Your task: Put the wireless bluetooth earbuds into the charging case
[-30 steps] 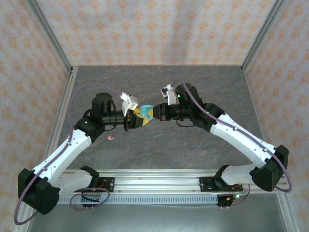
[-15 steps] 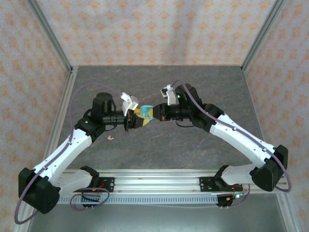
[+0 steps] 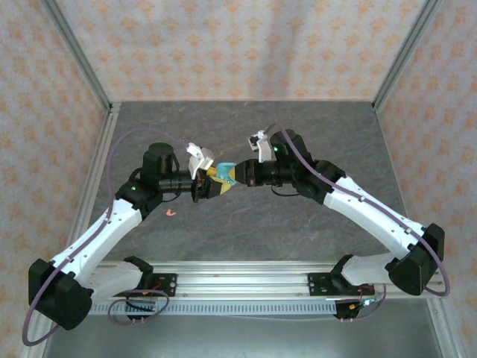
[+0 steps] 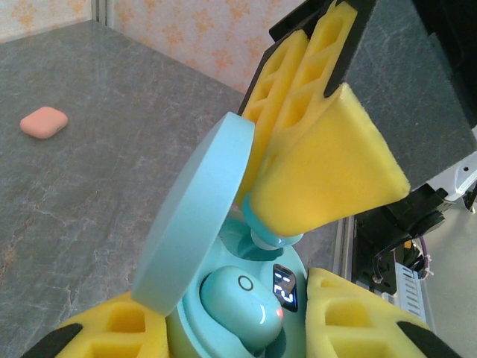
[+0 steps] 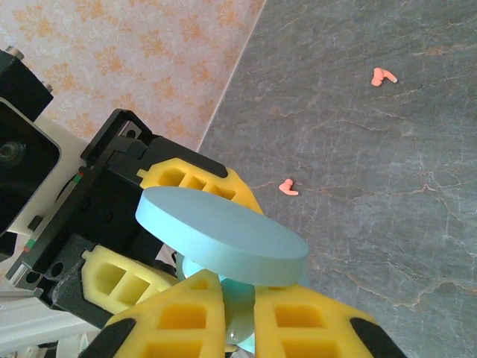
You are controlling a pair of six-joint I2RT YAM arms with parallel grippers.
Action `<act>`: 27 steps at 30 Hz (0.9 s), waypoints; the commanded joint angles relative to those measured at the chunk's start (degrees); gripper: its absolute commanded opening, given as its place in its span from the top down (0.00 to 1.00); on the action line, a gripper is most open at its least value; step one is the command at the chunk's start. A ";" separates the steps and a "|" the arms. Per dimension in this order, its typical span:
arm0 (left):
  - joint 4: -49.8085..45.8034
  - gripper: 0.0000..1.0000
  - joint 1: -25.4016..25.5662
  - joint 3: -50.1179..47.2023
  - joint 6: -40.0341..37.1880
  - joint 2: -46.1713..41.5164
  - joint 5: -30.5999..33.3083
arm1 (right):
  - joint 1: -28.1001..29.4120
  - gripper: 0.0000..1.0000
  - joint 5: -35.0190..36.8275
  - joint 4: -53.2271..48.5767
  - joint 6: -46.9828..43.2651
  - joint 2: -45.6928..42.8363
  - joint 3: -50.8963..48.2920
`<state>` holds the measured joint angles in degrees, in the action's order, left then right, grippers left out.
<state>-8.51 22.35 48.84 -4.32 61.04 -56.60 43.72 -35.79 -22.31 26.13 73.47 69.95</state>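
So the right gripper [image 5: 238,309] has its yellow foam pads [image 4: 328,171] squeezed nearly together, and it's pinching a teal earbud [image 4: 272,233] right at the tips. That earbud hangs nose-down over the open teal case [image 4: 298,261], just at the mouth of the empty slot. From the left wrist view I honestly can't tell if it's touching the bottom of the slot or just sitting above it.

The left gripper [image 4: 238,317] is clamped on the teal case from both sides and holds it up off the tabletop [image 4: 89,186]. In the overhead view both grippers meet nose to nose in the middle of the workspace. The lid [image 4: 194,216] is flipped up and stands tilted beside the right gripper's pads. Inside, the other teal earbud [image 4: 235,298] is already seated in its slot, with a tiny red light on it. Next to it a little display [image 4: 282,287] glows with white digits.

Further out, two pink earbuds [image 5: 384,74] [image 5: 288,187] lie loose on the tabletop, apart from each other. The pink case [image 4: 43,121] sits shut, well away from all the action.
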 commanded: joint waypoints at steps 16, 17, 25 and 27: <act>1.48 0.95 -0.30 2.71 0.31 -0.18 -1.06 | 0.31 0.77 2.05 -2.15 -1.81 0.60 1.50; 1.44 0.95 -0.30 2.75 0.33 -0.14 -1.06 | 0.31 0.77 2.04 -2.13 -1.79 0.54 1.50; 0.68 0.95 -0.29 2.61 0.10 -0.57 -0.84 | 0.31 0.75 2.05 -1.95 -1.61 0.62 1.57; 0.62 0.95 -0.33 2.59 0.05 -0.57 -0.88 | 0.31 0.75 1.96 -1.95 -1.63 0.62 1.68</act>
<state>-8.56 22.35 48.84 -4.34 61.04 -56.58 43.75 -35.35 -23.14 25.47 73.78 70.08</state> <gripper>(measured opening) 0.323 0.252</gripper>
